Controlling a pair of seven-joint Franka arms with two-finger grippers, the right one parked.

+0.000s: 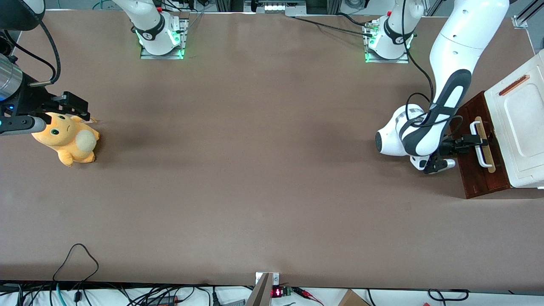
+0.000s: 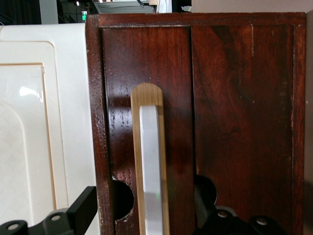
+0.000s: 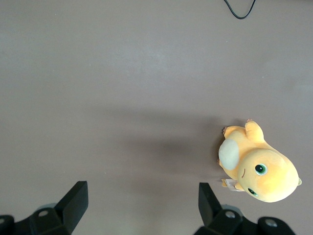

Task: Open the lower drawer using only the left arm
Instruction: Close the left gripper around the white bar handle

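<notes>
Jaws spread wide, astride the white bar handle (image 2: pixel 149 166), one of the fingers (image 2: pixel 80 213) on either flank of it and nothing clamped between them. Sitting right at the dark red-brown front of the lower drawer (image 2: pixel 234 122), at the working arm's end of the bench (image 1: pixel 272 170), under the white cabinet (image 1: pixel 520 123). Looks shut or very nearly so, with no pale inside showing. Probably the moment just before closing on the bar. Risks from here: closing off-centre and pinching only the pale wood strip (image 2: pixel 146 98) under the handle. Or slipping off the smooth bar once the pull begins, through too shallow a hold. Or pulling at an angle to the drawer's run, jamming it or dragging the whole cabinet across the bench instead of sliding the drawer out. Or scraping a finger along the red-brown front, given how close the tips sit to it. Plenty of open bench in front of the drawer for the left arm (image 1: pixel 450 97) to draw back toward the middle. Only a plush toy (image 1: pixel 68 140) there, well apart at the parked arm's end.
</notes>
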